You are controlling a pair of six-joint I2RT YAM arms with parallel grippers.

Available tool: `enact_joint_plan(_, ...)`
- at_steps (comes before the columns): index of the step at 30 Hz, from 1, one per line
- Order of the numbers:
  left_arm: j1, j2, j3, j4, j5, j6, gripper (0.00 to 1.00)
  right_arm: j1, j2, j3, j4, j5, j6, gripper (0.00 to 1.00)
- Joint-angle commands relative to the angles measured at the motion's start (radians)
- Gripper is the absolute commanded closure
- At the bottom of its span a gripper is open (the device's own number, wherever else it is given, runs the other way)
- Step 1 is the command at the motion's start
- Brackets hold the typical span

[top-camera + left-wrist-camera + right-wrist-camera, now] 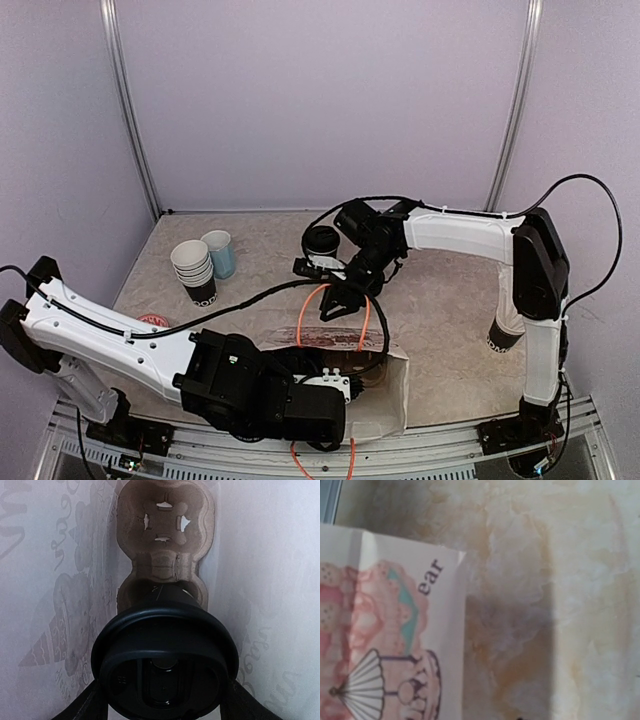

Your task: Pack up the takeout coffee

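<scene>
In the left wrist view my left gripper (pixel 162 700) is shut on a takeout coffee cup (pixel 165 655), black with a black lid. Its fingers (pixel 82 707) show at both sides of the lid. The cup is down inside the paper bag (pixel 388 395), at the near socket of a brown cardboard cup carrier (pixel 165 530). The far socket is empty. A second lidded black cup (pixel 321 243) stands on the table behind my right gripper (pixel 342 297). That gripper hovers by the bag's orange handle (pixel 303 310); its fingers do not show in its wrist view.
A nested stack of lidless cups (pixel 194 270) and a light blue mug (pixel 220 253) stand at the back left. Another dark cup with white lettering (pixel 501 338) stands partly hidden behind the right arm. The bag's printed side (pixel 385 645) fills the left of the right wrist view.
</scene>
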Motion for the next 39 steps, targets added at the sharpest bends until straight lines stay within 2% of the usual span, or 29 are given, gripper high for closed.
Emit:
enact_joint_plan(1,0.012,0.005,-0.004,-0.01,-0.047,-0.005,0.41,0.0,-0.037,-0.029,0.025,0.002,0.015,0.69)
enact_joint_plan(8,0.053,0.027,-0.014,-0.032,-0.071,-0.005,0.41,0.005,-0.022,-0.039,0.022,-0.023,0.004,0.69)
enact_joint_plan(19,0.097,0.024,-0.047,0.018,-0.041,0.014,0.41,0.014,0.011,-0.041,0.012,-0.042,-0.006,0.69)
enact_joint_plan(26,0.141,0.008,-0.047,0.037,0.087,0.014,0.41,0.014,0.02,-0.013,-0.032,-0.078,-0.02,0.69)
enact_joint_plan(32,0.185,0.037,0.02,-0.017,0.208,0.01,0.41,0.016,0.049,0.014,-0.135,-0.172,-0.076,0.68)
enact_joint_plan(39,0.209,0.069,0.077,-0.07,0.331,-0.018,0.4,0.028,0.04,-0.006,-0.141,-0.187,-0.081,0.68)
